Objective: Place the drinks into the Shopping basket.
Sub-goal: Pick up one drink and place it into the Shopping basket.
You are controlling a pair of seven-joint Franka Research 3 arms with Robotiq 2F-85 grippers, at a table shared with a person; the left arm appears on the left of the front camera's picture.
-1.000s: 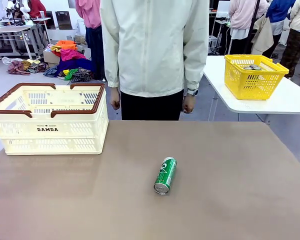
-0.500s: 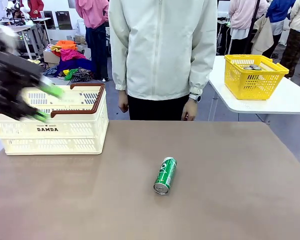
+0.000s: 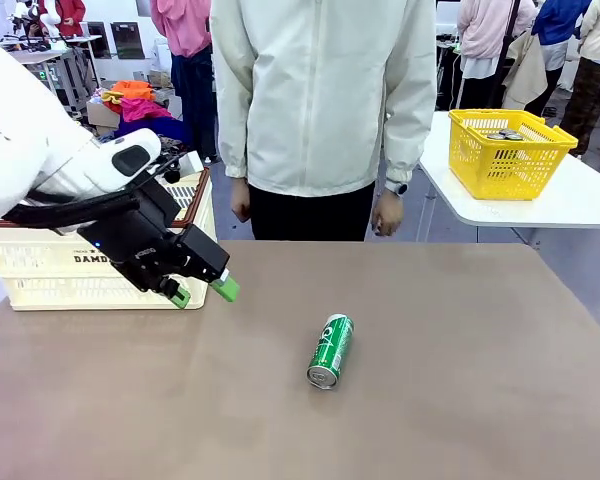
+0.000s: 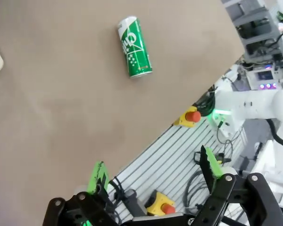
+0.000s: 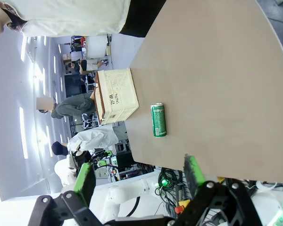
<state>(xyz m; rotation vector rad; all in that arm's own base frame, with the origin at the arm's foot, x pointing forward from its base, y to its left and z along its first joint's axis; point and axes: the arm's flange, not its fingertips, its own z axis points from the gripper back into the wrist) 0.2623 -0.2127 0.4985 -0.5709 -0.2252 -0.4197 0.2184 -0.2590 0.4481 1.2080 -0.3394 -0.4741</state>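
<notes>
**Left arm reaching for the green can**

At the counter's (image 3: 460, 350) far left stands the cream basket (image 3: 50, 285), its inside mostly hidden behind the left arm. Just in front of its right end hang the left fingers (image 3: 225, 290), spread wide with nothing between them and slanting down toward the middle of the counter.

The green can (image 3: 331, 350) lies on its side near the middle, well to the right of those fingers and a little nearer the robot, with one silver end turned toward the robot's edge. From the left wrist the can (image 4: 134, 47) shows far ahead of the fingers (image 4: 98, 176).

The step in hand looks like the reach; the grasp is not yet begun. The next move calls for bringing the fingers over the can, turning the wrist so they straddle its round body across its length, then lowering. A nudge from one finger could set it rolling.

The right fingers (image 5: 84, 181) are spread and empty, well apart from the can (image 5: 158, 120). A yellow basket (image 3: 507, 150) sits on another table at far right.
</notes>
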